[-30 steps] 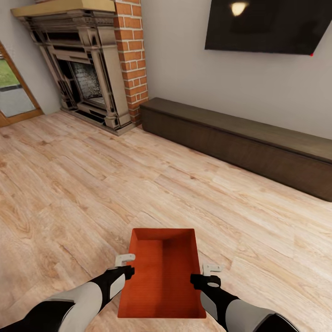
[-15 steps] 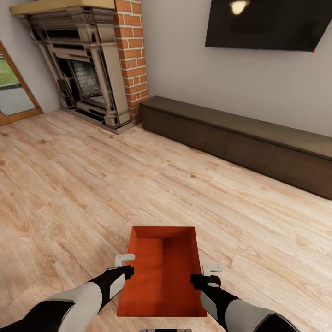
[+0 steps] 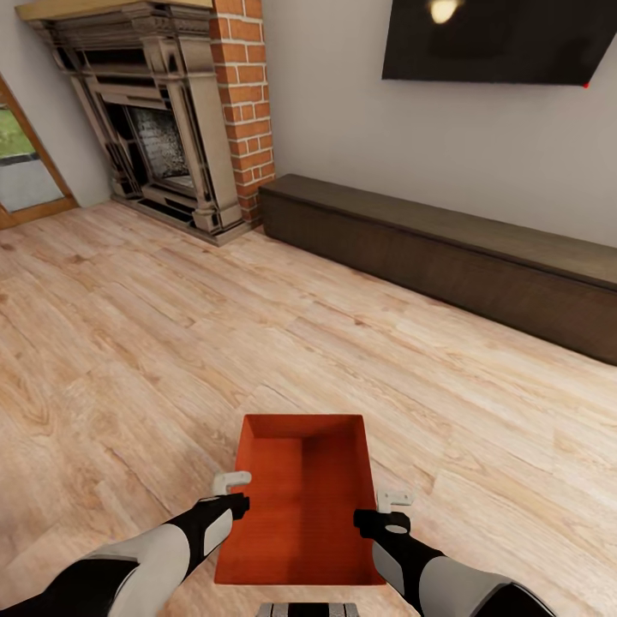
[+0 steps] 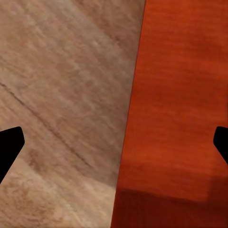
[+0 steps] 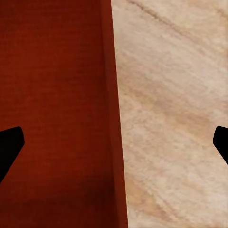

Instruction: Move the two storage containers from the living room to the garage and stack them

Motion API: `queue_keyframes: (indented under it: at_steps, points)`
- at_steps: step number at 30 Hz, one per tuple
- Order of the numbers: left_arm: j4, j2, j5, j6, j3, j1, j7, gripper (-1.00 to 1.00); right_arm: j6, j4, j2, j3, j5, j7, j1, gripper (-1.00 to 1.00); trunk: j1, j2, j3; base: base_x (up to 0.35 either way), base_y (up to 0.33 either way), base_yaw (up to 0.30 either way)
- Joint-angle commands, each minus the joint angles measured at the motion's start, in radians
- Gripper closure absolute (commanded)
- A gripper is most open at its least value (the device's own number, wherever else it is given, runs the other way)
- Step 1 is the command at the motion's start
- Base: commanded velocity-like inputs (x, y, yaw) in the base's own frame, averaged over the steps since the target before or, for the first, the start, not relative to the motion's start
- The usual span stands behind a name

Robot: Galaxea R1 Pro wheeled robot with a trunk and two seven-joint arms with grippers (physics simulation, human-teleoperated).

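Beside the storage container (image 3: 300, 506) — both arms; level

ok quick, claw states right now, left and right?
Left claw: open, straddling the left wall of the storage container.
Right claw: open, straddling its right wall.

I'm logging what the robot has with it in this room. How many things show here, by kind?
Storage container: 1
Grippers: 2, left gripper and right gripper
Fireplace: 1
Low dark cabinet: 1
Wall screen: 1
Total: 6
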Motion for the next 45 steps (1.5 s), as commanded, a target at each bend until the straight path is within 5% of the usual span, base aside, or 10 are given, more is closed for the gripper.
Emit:
queue_keyframes:
  at_steps: [1, 26, 37, 42, 45]
  points:
    - [0.0, 0.0, 0.009, 0.003, -0.003, -0.001, 0.003, -1.0, -0.003, 0.001, 0.0, 0.009, -0.01, -0.003, 0.0, -1.0, 0.004, -0.008, -0.004, 0.0, 0.0, 0.0]
    - [-0.001, 0.001, 0.009, 0.002, -0.003, 0.0, 0.003, -1.0, -0.003, 0.001, -0.001, 0.009, -0.01, -0.003, 0.0, -1.0, 0.1, -0.183, -0.082, 0.0, 0.0, 0.0]
    - [-0.002, 0.0, 0.007, 0.001, -0.003, 0.0, 0.004, -1.0, -0.003, 0.001, -0.005, 0.01, -0.009, -0.003, 0.0, -1.0, 0.1, -0.183, -0.082, 0.0, 0.0, 0.0]
    - [-0.002, -0.001, -0.011, 0.002, -0.004, -0.002, 0.002, -1.0, -0.003, 0.001, -0.006, 0.01, -0.01, -0.003, 0.0, -1.0, 0.1, -0.183, -0.082, 0.0, 0.0, 0.0]
    - [-0.002, -0.002, -0.075, 0.009, -0.004, -0.002, 0.002, -1.0, -0.003, 0.001, -0.006, 0.01, -0.009, -0.003, 0.0, -1.0, 0.1, -0.183, -0.082, 0.0, 0.0, 0.0]
